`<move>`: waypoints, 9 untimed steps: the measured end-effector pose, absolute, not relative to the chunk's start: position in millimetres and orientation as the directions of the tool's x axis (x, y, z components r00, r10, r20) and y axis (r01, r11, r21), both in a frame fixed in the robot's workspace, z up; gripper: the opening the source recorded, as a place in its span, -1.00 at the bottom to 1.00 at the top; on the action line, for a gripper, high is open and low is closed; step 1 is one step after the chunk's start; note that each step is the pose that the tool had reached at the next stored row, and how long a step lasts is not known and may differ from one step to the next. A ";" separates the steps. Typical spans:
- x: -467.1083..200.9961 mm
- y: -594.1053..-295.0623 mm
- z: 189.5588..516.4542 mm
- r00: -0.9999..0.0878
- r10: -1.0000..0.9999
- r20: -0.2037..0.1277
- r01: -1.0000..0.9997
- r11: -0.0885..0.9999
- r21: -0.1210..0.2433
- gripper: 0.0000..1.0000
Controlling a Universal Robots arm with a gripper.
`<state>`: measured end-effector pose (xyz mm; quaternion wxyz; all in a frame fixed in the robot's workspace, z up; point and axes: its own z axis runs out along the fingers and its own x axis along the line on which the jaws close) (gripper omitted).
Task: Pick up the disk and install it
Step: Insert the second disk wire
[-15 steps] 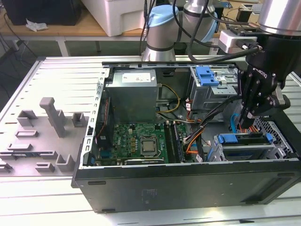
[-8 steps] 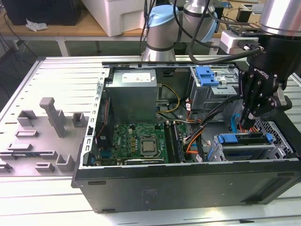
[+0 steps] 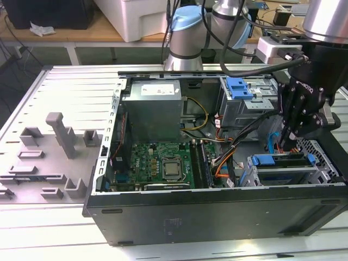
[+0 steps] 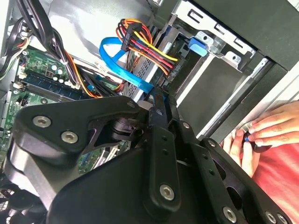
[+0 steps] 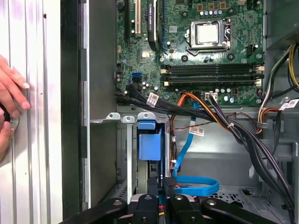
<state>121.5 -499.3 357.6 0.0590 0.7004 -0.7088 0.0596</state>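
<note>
Disk: the disk [image 3: 280, 160] stands on edge in the drive cage [image 3: 251, 176], its blue carrier rail facing up. In the exterior view it sits at about 4 o'clock inside the open case [image 3: 217, 209].
How far in: it looks at least partly inside its slot. I cannot tell whether it is fully seated.
Gripper: the gripper [image 3: 287, 142] hangs just above the disk, at 12 o'clock from it, pointing down. It is almost together, most likely clamped on something, but I cannot tell whether on the carrier.
Cables: a blue data cable [image 5: 187, 154] loops just beside the slot. A bundle of power cables [image 4: 149, 49] crosses near it.
Further out: the motherboard [image 3: 157, 160] lies at 9 o'clock from the disk, and the grey power supply [image 3: 151, 111] at about 10 o'clock.
Person: a hand [image 5: 10, 95] rests outside the case wall.
Risk, cables: a loop could catch between carrier and cage, so the disk stops short or a plug is pulled.
Risk, tilt: a tilted carrier could bind on the cage rails under a downward push.
Risk, hand: it is close to the arm's working space.
</note>
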 end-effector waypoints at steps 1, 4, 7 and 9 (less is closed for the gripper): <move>121.5 -500.0 357.6 -0.012 -0.986 0.167 -1.000 0.012 -0.002 -0.68; 121.5 -501.2 357.5 -0.012 -0.986 0.167 -1.000 0.012 -0.002 -0.68; 121.5 -501.4 357.4 -0.012 -0.986 0.167 -1.000 0.012 -0.002 -0.68; 121.5 -501.6 357.2 -0.012 -0.986 0.167 -1.000 0.012 -0.002 -0.68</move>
